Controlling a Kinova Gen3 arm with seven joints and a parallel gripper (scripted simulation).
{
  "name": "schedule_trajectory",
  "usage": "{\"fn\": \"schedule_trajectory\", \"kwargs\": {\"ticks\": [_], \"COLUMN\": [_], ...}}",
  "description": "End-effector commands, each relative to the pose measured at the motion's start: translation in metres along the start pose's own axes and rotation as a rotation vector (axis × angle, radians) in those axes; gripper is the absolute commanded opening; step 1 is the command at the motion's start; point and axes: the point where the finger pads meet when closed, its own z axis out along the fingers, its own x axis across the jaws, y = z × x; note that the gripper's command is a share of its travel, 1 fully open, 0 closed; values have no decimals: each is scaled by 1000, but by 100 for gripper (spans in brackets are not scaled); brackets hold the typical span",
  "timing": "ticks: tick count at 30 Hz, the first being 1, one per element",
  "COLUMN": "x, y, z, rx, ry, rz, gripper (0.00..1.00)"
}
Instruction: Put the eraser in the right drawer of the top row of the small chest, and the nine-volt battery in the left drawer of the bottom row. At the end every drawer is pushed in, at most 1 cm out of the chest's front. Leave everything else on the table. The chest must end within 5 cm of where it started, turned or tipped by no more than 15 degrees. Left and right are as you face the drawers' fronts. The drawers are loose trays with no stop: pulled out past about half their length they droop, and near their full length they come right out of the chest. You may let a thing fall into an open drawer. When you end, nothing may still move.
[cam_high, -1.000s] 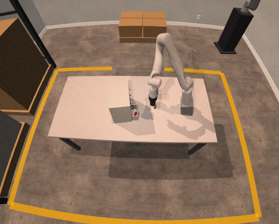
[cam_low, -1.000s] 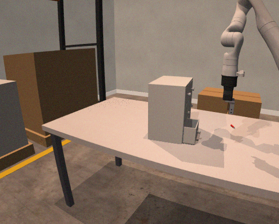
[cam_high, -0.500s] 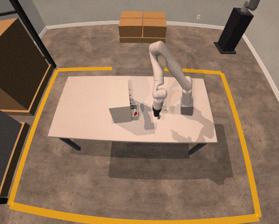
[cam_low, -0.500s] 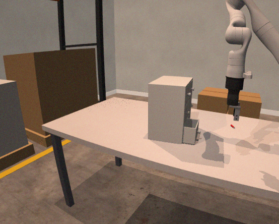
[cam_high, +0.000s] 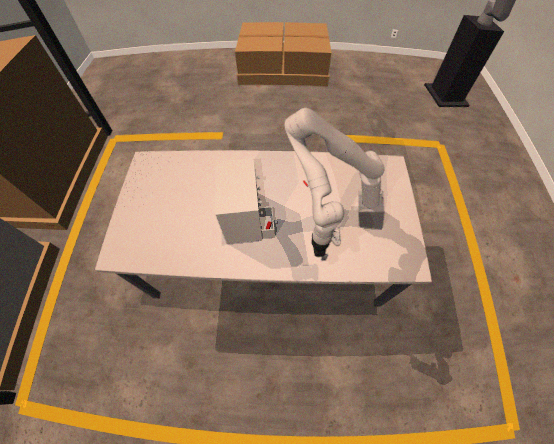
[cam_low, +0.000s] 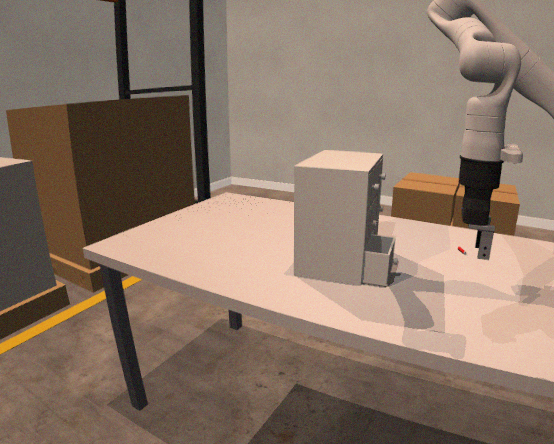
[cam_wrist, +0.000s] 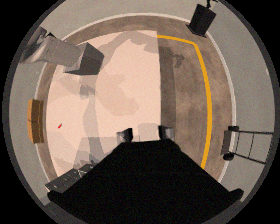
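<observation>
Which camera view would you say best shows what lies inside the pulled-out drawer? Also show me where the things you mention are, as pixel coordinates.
The top view: it looks down into the drawer (cam_high: 274, 233) (cam_low: 376, 270), showing a red item (cam_high: 269, 225). The exterior shows mainly its outside; in the wrist view I cannot make it out.

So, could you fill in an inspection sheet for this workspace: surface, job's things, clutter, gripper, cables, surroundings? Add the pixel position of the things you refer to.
surface: pale table (cam_high: 175, 200) (cam_low: 200, 250) (cam_wrist: 135, 90), shadows across it
job's things: chest (cam_high: 242, 227) (cam_low: 327, 220) (cam_wrist: 62, 182) upright; bottom-left drawer (cam_high: 268, 235) (cam_low: 376, 268) open, red item (cam_high: 269, 225) inside; eraser and battery not identifiable
clutter: small red piece (cam_high: 305, 183) (cam_low: 461, 250) (cam_wrist: 60, 126) on table, too small to name
gripper (cam_high: 323, 258) (cam_low: 484, 257) (cam_wrist: 145, 132): open, empty, above table
cables: nothing seen
surroundings: brown boxes (cam_high: 260, 62) (cam_low: 425, 200) (cam_wrist: 33, 122), yellow floor line (cam_high: 500, 350) (cam_low: 50, 321) (cam_wrist: 209, 115)
</observation>
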Motion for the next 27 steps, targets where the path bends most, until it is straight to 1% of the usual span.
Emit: {"fn": "schedule_trajectory", "kwargs": {"ticks": [1, 7, 12, 15, 27], "x": [26, 61, 80, 86, 91], "y": [-8, -14, -18, -19, -20], "z": [0, -3, -4, -4, -4], "rx": [-1, -1, 0, 0, 0], "ry": [-3, -3, -3, -3, -4], "rz": [-26, -27, -27, -27, -27], "gripper": [100, 100, 100, 100, 100]}}
